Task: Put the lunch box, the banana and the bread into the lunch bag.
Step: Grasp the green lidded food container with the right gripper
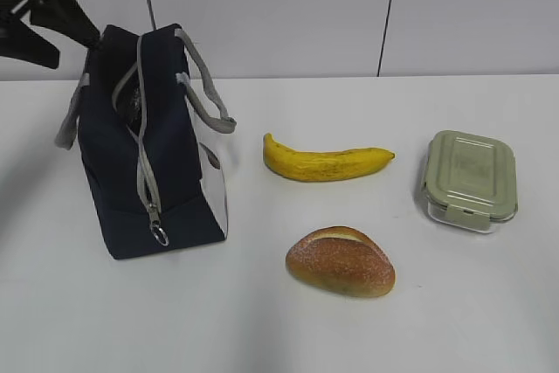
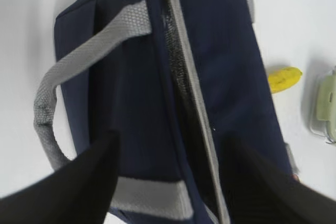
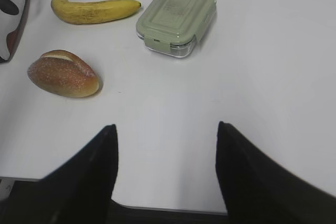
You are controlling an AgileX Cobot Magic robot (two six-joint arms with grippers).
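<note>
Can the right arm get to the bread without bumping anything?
Probably yes. The right gripper is open above bare table, and the bread lies ahead to its left with nothing between them.

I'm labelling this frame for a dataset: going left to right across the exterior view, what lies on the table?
lunch bag → banana → bread → lunch box

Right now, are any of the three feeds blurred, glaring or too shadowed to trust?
Exterior view: even light, soft shadows, sharp on the banana, bread and lunch box; the arm at top left is a dark silhouette. Left wrist view: the lunch bag fills the frame, slightly soft, and the left claw is blurred. Right wrist view: clear, no glare.
</note>
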